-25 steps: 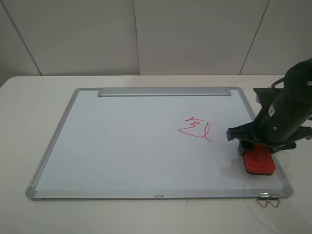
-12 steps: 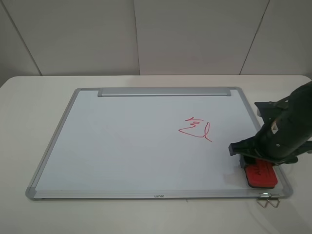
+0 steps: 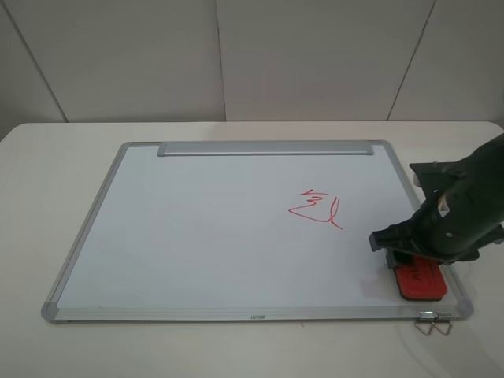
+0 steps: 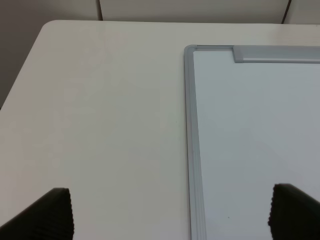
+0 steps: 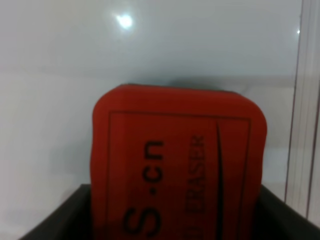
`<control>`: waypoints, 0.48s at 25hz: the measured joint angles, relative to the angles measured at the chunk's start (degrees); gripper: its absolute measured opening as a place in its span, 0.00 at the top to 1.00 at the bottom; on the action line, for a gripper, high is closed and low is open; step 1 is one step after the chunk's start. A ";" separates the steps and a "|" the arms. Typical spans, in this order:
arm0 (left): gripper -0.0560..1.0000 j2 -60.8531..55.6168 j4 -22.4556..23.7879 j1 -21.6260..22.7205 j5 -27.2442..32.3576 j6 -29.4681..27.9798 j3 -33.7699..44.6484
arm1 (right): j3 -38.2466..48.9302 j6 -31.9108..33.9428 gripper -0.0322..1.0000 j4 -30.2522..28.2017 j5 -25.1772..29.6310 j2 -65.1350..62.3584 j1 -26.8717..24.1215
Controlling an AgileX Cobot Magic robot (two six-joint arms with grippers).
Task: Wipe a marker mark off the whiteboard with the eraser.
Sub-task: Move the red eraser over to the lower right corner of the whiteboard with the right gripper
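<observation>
The whiteboard (image 3: pixel 197 236) lies flat on the table, its silver tray strip (image 3: pixel 264 148) along the far edge. The red marker mark (image 3: pixel 315 209) sits right of the board's middle. The red eraser (image 3: pixel 420 281) rests on the board's front right corner, and my right gripper (image 3: pixel 417 256) is down over it, shut on it. In the right wrist view the eraser (image 5: pixel 177 165) with black lettering fills the frame between dark gripper parts. My left gripper (image 4: pixel 170 215) hangs open short of the board, facing its left frame (image 4: pixel 192 150), holding nothing.
A small metal wire clip (image 3: pixel 433 323) lies just off the board's front right corner. Bare white table (image 3: pixel 47 181) surrounds the board, and grey wall panels stand behind it.
The right arm has come down and slightly toward the front edge, bringing the eraser with it onto the board's corner. Over the last half second it barely moves.
</observation>
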 joint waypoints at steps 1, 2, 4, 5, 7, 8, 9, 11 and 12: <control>0.21 0.00 0.00 0.00 0.00 0.00 0.00 | 0.00 0.00 0.48 0.00 -0.43 0.00 0.00; 0.21 0.00 0.00 0.00 0.00 0.00 0.00 | 0.00 0.00 0.48 -0.01 -0.70 0.00 0.00; 0.21 0.00 0.00 0.00 0.00 0.00 0.00 | 0.00 0.00 0.47 -0.25 -0.77 0.00 0.00; 0.21 0.00 0.00 0.00 0.00 0.00 0.00 | 0.00 0.00 0.47 -0.25 -0.80 0.00 0.00; 0.21 0.00 0.00 0.00 0.00 0.00 0.00 | 0.00 0.00 0.46 -0.25 -0.80 0.00 0.00; 0.21 0.00 0.00 0.00 0.00 0.00 0.00 | 0.00 0.00 0.46 -0.25 -0.80 0.00 0.00; 0.21 0.00 0.00 0.00 0.00 0.00 0.00 | 0.00 0.00 0.46 -0.25 -0.80 0.00 0.00; 0.21 0.00 0.00 0.00 0.00 0.00 0.00 | 0.00 0.00 0.43 -0.25 -0.80 0.00 0.00; 0.21 0.00 0.00 0.00 0.00 0.00 0.00 | 0.00 -0.19 0.40 -0.25 -0.80 0.00 0.00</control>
